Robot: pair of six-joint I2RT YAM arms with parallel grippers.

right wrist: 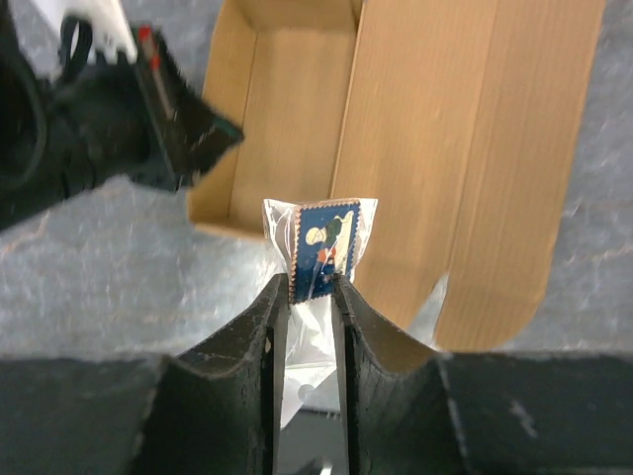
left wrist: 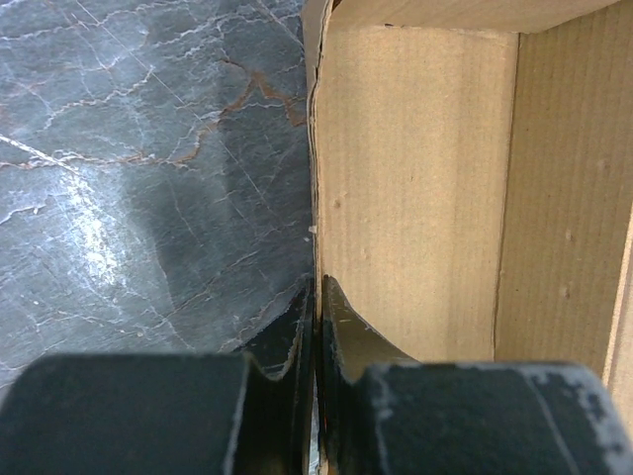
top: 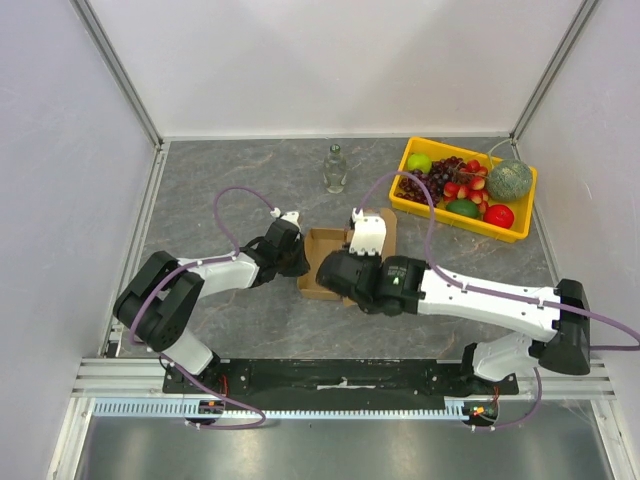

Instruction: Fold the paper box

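paper box (top: pixel 322 262) lies near the middle of the grey marbled table (top: pixel 220 180), between the two arms. it is plain brown cardboard, partly formed: an open shallow tray with upright walls, and a wide lid flap (top: pixel 385 228) lying flat and stretching away to the right, toward the yellow tray (top: pixel 470 228).

left gripper (top: pixel 300 258) reaches in from the left and is pinched tight on the left wall of the box. in the left wrist view its two black fingers (left wrist: pixel 336 317) sit almost together with the thin cardboard edge between them, one outside over the table and one inside the tray.

right gripper (right wrist: pixel 310 292) hangs at the near side of the box. its jaws are narrow and clamp a small clear packet (right wrist: pixel 321 242) that stands upright between them. inside the packet is a blue printed piece with a toothed edge, possibly a stamp or a sticker; the print is too small to read. the packet is just in front of the tray's near wall. in the top view these fingertips are hidden under the arm's own wrist, so whether the packet touches the cardboard is unclear.

a small glass bottle (top: pixel 335 168) stands upright behind the box, well apart from it. the yellow tray at the back right holds fruit: a green apple (top: pixel 420 162), dark grapes (top: pixel 445 172), a netted melon (top: pixel 511 180) and a red round fruit (top: pixel 499 215).
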